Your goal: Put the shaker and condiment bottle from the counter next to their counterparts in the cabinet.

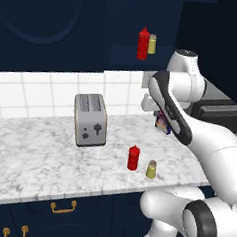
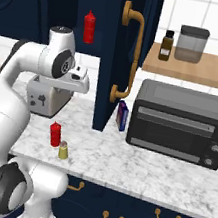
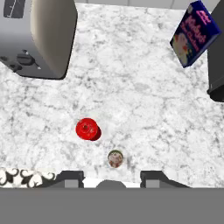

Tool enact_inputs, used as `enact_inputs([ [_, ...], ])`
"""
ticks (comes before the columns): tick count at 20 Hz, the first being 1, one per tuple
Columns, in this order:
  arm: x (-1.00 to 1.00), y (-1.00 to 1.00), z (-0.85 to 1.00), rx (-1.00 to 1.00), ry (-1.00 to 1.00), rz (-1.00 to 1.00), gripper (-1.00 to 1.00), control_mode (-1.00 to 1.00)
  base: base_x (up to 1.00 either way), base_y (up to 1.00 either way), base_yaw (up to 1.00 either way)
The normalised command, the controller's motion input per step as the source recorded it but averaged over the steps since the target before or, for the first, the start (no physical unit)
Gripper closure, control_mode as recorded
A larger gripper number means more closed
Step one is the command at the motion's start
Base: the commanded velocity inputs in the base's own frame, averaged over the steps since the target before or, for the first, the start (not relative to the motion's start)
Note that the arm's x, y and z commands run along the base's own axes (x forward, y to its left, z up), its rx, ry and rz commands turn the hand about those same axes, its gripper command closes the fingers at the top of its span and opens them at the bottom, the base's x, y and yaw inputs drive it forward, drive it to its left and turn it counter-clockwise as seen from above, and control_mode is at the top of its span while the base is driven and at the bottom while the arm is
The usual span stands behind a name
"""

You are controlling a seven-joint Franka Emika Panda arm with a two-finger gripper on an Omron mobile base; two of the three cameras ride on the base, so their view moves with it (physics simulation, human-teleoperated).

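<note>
Tabletop [image 1: 37,160]: white-and-grey marble, centre frame. Condiment bottle [image 1: 133,157]: bright red. Shaker [image 1: 151,169]: olive-yellow, grey cap. Toaster [image 1: 90,120]: silver-grey. Cabinet [image 1: 57,26], upper frame: dark navy, holding a red bottle [image 1: 143,43] and pale yellow shaker [image 1: 152,44]. Box [image 3: 195,33]: blue.

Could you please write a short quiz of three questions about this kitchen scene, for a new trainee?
1. True or false: the small red squeeze bottle on the white marbled counter stands upright.
2. Which object stands beside it, nearer the counter's front edge?
A) the small olive-yellow shaker with a grey cap
B) the grey two-slot toaster
C) the blue printed box
3. Fill in: the second red squeeze bottle and the pale yellow shaker stand on the shelf of the dark navy wall ____.

Key: 1 true; 2 A; 3 cabinet.
</note>
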Motion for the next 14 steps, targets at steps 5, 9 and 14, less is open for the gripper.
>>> enact_inputs([
  [5,-0.49,0.0,-0.12,0.0,-0.17,0.0,-1.0,-1.0,0.0,0.0,0.0],
  [9,-0.87,0.08,-0.56,0.0,-0.51,0.05,-1.0,-1.0,0.0,0.0,0.0],
  [14,-0.34,0.15,-0.61,0.07,-0.18,0.05,-1.0,-1.0,0.0,0.0,0.0],
])
